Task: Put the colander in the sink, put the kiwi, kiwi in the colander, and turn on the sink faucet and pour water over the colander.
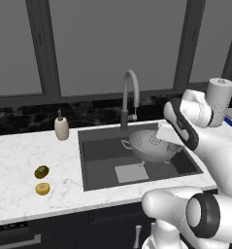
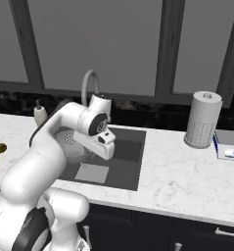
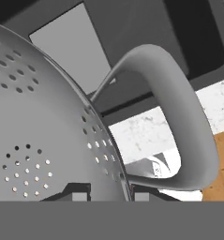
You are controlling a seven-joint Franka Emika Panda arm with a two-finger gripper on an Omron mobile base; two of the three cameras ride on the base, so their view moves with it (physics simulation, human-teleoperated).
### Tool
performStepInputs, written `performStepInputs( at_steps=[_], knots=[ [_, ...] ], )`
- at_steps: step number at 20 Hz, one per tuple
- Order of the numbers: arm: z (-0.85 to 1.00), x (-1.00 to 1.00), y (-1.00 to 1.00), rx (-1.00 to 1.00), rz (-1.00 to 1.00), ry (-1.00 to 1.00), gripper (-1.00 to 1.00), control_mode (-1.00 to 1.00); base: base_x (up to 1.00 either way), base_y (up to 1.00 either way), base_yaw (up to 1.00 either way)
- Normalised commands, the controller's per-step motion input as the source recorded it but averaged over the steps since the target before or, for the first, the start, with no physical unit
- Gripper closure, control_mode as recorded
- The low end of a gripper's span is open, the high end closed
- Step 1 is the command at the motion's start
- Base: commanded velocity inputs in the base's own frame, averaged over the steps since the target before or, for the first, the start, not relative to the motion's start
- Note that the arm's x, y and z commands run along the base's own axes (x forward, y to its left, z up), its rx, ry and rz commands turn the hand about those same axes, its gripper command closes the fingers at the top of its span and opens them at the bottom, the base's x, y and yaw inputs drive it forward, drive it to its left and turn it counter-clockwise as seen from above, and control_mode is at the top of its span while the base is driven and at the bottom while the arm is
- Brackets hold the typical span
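The silver perforated metal colander point(image 1: 151, 145) with its two loop handles hung over the large dark grey recessed sink point(image 1: 95, 151), above the lighter grey square on the basin floor and, as far as the left base view showed, not yet resting on it. The gripper point(image 3: 106, 196) had it by the rim beside one loop handle, the fingers point(image 3: 78, 193) clamped on the thin wall with one tip inside the bowl and one outside; a rim grip of that kind looked chosen so the bowl could be lowered upright and let go cleanly. The first step therefore seemed nearly done, with the fruit and the water to follow. The tall grey gooseneck sink faucet point(image 1: 129, 97) stood at the back edge of the basin with its spout arching over the colander, close enough that a lift straight up might have met it. On the white marbled bench point(image 1: 30, 165) to the left lay the dark olive-brown kiwi point(image 1: 41, 171) and, just beside it, the yellow kiwi point(image 1: 42, 188), both well apart from the sink. A cream soap bottle point(image 1: 61, 128) stood near the basin's back left corner, and a white paper towel roll point(image 2: 203, 119) stood on the bench to the right.
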Motion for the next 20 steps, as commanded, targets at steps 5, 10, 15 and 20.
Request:
performStepInputs(
  at_steps=[5, 10, 15, 20],
  knots=[
    [-0.34, 0.11, 0.0, 0.0, 0.09, -0.09, 1.0, -1.0, 0.0, 0.0, 0.0],
    [-0.24, 0.15, 0.06, 0.0, 0.08, 0.0, 1.0, -1.0, 0.0, 0.0, 0.0],
    [-0.16, 0.13, 0.0, 0.12, 0.03, 0.0, 1.0, -1.0, 0.0, 0.0, 0.0],
    [-0.1, 0.12, 0.0, 0.23, 0.0, -0.01, 1.0, -1.0, 0.0, 0.0, 0.0]
  ],
)
